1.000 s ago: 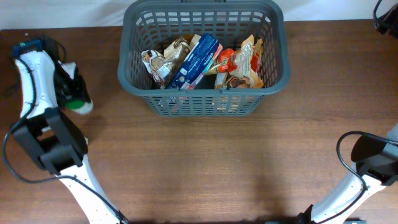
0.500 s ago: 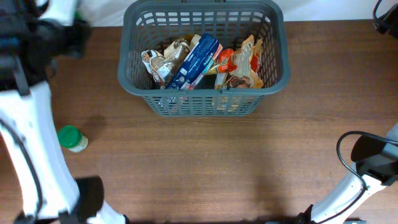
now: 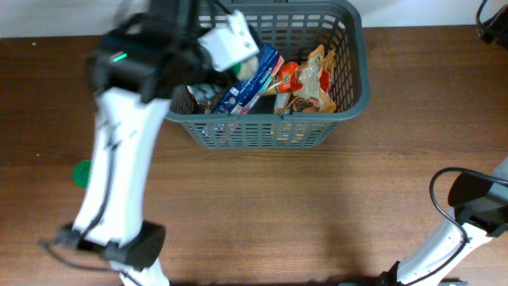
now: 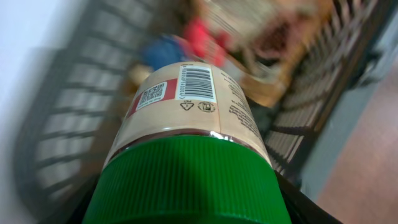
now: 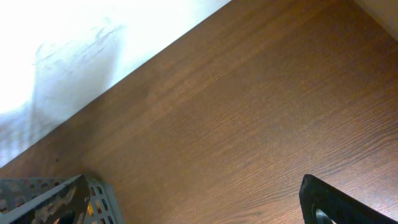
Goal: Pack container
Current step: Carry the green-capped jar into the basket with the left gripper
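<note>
- The surface is a dark brown wood-grain table (image 3: 317, 206), running across nearly the whole overhead view.
- Along the top edge of that view a white backdrop (image 3: 71, 16) begins where the wood ends. My right wrist camera shows it as a bright white wall in its upper left.
- A small round green object (image 3: 80, 172) lies on the table at the left edge of the overhead view, partly behind my left arm. It is a small jar with a green lid.
- The large dark-grey plastic basket with slotted lattice walls and a thick rim (image 3: 262, 131) stands at the top centre of the overhead view, against the far edge of the table.
- Inside it a blue rectangular box (image 3: 255, 79) leans on a slant, with red and orange snack packets (image 3: 305, 79) just right of it. Everything there lies loosely heaped.
- My left gripper (image 3: 232, 57) hangs over the basket's upper left part, blurred.
- In my left wrist view it is clamped on a beige-labelled jar with a ribbed green lid (image 4: 193, 118). The barcode faces up, and the smeared grey lattice lies behind it.
- My right gripper (image 5: 336, 202) shows as two dark fingers, wide apart, at the lower left and lower right of its own view. It is open.
- A grey corner of the basket sits at that view's lower left.
</note>
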You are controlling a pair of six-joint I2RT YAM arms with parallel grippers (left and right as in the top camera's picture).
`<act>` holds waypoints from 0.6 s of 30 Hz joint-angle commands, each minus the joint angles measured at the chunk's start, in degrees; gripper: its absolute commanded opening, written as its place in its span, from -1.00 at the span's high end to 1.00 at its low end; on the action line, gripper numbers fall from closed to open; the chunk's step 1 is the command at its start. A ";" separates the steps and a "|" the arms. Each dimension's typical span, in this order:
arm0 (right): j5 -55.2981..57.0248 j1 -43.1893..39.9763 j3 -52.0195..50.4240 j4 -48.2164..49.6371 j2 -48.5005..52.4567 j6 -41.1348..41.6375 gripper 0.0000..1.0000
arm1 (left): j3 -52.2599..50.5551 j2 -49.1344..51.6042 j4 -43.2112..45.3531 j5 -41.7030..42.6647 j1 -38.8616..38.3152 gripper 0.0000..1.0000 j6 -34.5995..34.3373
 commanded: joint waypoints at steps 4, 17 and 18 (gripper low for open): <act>-0.50 0.04 0.11 -0.02 0.46 0.48 -0.98 | -6.03 8.17 0.07 6.73 -3.02 0.97 6.71; -0.50 0.04 0.11 0.00 0.46 0.46 -0.97 | -6.93 19.41 0.04 5.88 -3.50 0.78 6.43; -0.50 0.04 0.11 0.00 0.46 0.46 -0.98 | -6.93 19.87 0.04 5.90 -3.50 0.73 6.43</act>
